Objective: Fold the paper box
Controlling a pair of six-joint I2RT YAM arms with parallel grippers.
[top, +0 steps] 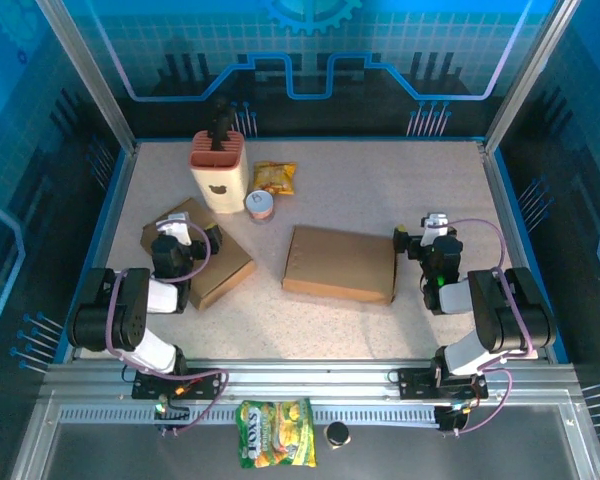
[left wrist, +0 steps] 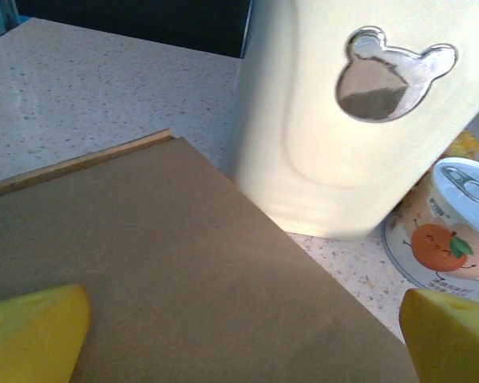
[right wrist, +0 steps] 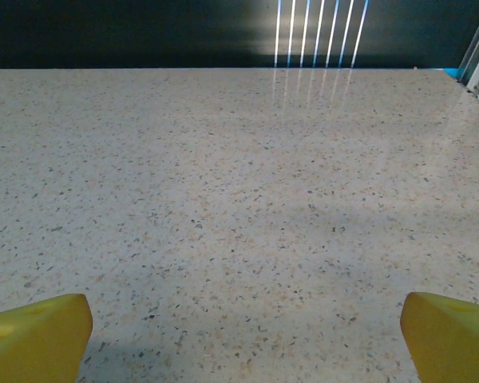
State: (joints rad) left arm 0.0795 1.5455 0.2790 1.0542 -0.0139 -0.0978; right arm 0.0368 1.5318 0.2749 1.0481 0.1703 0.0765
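A candy bag (top: 275, 447) is lying at 6 o'clock, down by the robot's feet, off the bench (top: 430, 180). A little farther in, the left hand (top: 202, 238) is hanging at 9 o'clock. Its yellow fingers (left wrist: 32, 331) are spread wide and holding nothing. It is hovering low over another brown box (top: 215, 275).

The right hand (top: 425, 232) is hovering at 3 o'clock, also wide open and empty, and it is pointing at bare bench. The paper box (top: 340, 262) is lying flat in the middle, just beside the right hand, and no hand is touching it.

Farther back, at 11 o'clock, a can (top: 260, 205), a tall cream jar (top: 218, 175) and a yellow snack bag (top: 275, 178) are sitting close together.

I am thinking the left hand could bump the jar or the can, because they are so near it. The paper box could also slide away if only one hand is pushing it.
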